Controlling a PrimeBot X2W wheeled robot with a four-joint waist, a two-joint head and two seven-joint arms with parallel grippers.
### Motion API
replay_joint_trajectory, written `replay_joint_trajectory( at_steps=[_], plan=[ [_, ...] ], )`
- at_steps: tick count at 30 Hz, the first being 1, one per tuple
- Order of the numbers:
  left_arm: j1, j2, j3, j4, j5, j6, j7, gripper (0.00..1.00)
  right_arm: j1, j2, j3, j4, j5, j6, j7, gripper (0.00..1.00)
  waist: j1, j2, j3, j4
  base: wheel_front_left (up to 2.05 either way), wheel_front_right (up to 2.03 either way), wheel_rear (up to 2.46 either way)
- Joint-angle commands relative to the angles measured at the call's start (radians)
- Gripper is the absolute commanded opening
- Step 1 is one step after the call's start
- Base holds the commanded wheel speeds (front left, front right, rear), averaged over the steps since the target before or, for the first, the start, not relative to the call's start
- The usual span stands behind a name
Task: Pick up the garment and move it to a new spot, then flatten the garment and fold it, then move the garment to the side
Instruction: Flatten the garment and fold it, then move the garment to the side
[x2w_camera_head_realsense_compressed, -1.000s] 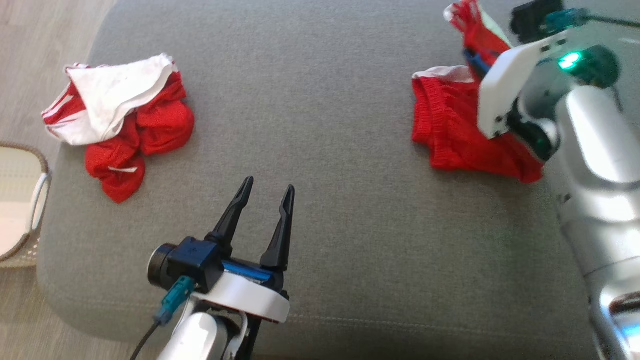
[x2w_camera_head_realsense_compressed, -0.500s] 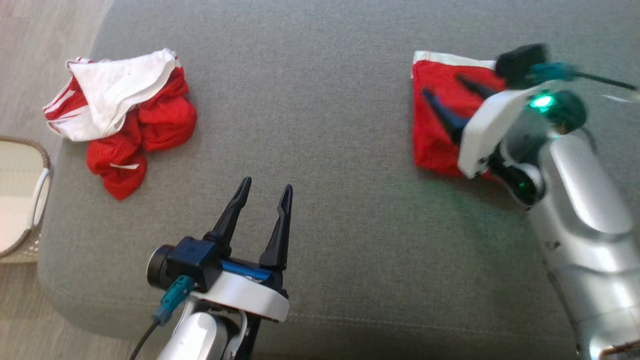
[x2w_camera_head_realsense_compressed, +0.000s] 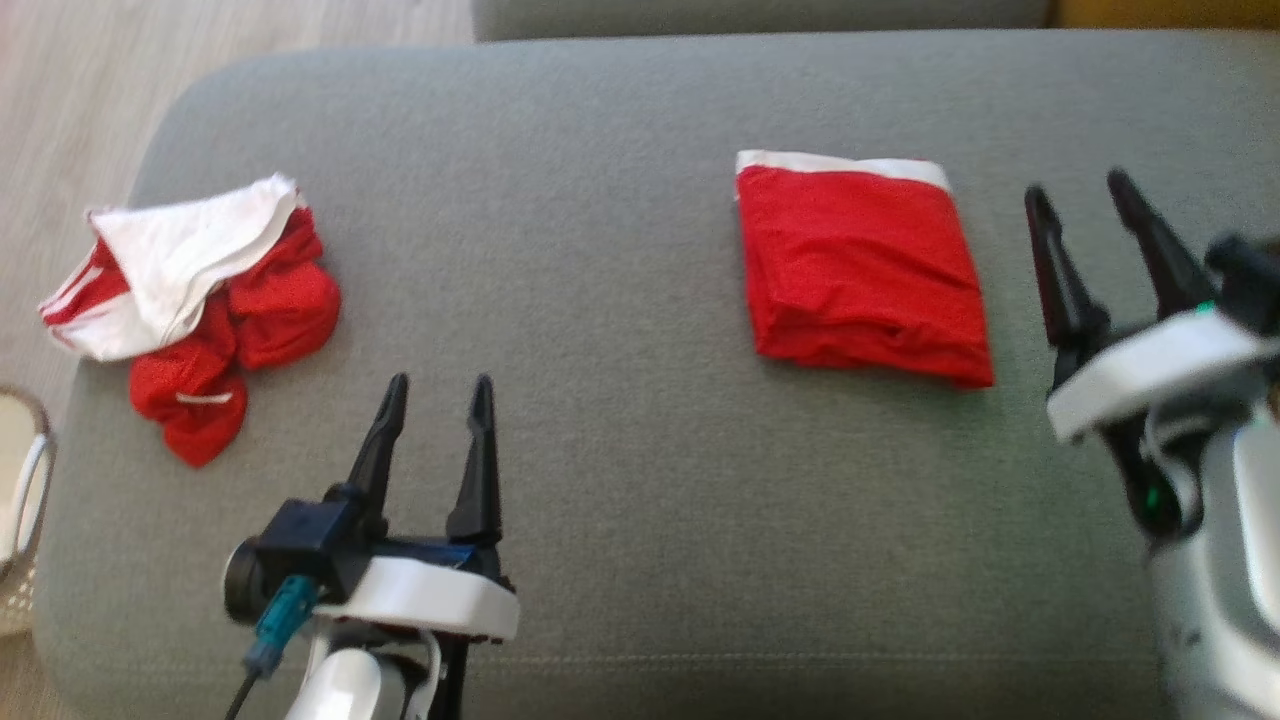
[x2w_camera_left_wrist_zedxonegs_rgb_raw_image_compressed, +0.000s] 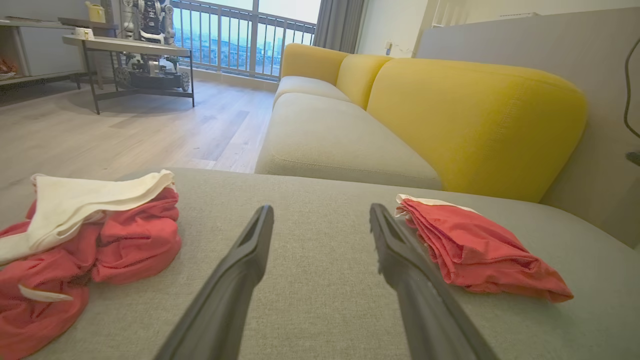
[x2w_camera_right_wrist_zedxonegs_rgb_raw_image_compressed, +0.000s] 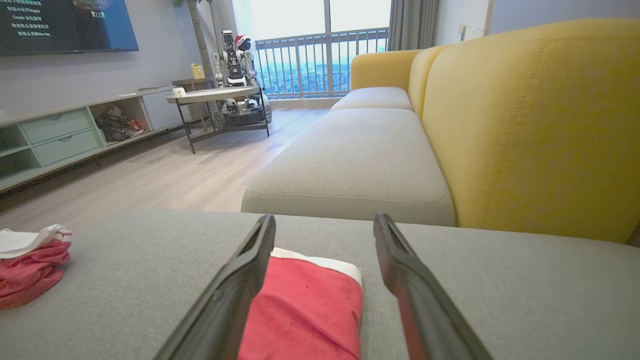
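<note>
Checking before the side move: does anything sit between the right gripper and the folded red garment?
Nothing visible does. Only bare grey cushion separates the open right gripper from the folded red garment. The crumpled red-and-white pile lies far over on the cushion's left side.

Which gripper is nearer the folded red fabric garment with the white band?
Right. The right gripper is open just right of the folded red garment, not touching; the left gripper is open, far off toward its left.

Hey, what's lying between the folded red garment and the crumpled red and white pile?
Nothing but bare grey cushion, as the head view shows, between the folded red garment and the crumpled pile.
</note>
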Motion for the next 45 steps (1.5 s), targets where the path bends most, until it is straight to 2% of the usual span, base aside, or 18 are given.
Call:
replay_joint_trajectory(
  at_steps=[1,10,17,37,45],
  plan=[
    [-0.008,0.014,0.050,-0.040,-0.005,0.014,-0.011,1.00,0.037,0.015,0.012,-0.065,-0.028,0.000,-0.044,1.00,0.0001,0.0000,-0.031,-0.029,0.00,0.00,0.00],
    [0.072,0.023,0.091,-0.051,0.005,0.037,-0.012,1.00,0.298,0.077,-0.011,-0.122,-0.149,0.000,-0.214,1.00,0.0001,0.0000,-0.108,-0.067,0.00,0.00,0.00],
    [0.175,0.019,0.128,-0.106,0.103,0.030,-0.012,1.00,0.453,0.107,0.018,-0.119,-0.199,0.000,-0.270,1.00,0.0001,0.0000,-0.159,-0.098,0.00,0.00,0.00],
    [0.230,-0.020,0.159,-0.071,0.185,-0.024,-0.012,1.00,0.491,0.109,-0.008,-0.141,-0.164,0.000,-0.274,1.00,0.0001,0.0000,-0.183,-0.057,0.00,0.00,0.00],
    [0.228,-0.028,0.153,-0.050,0.205,-0.027,-0.012,1.00,0.477,0.109,-0.042,-0.106,-0.155,0.000,-0.274,1.00,0.0001,0.0000,-0.161,-0.015,0.00,0.00,0.00]
  ],
)
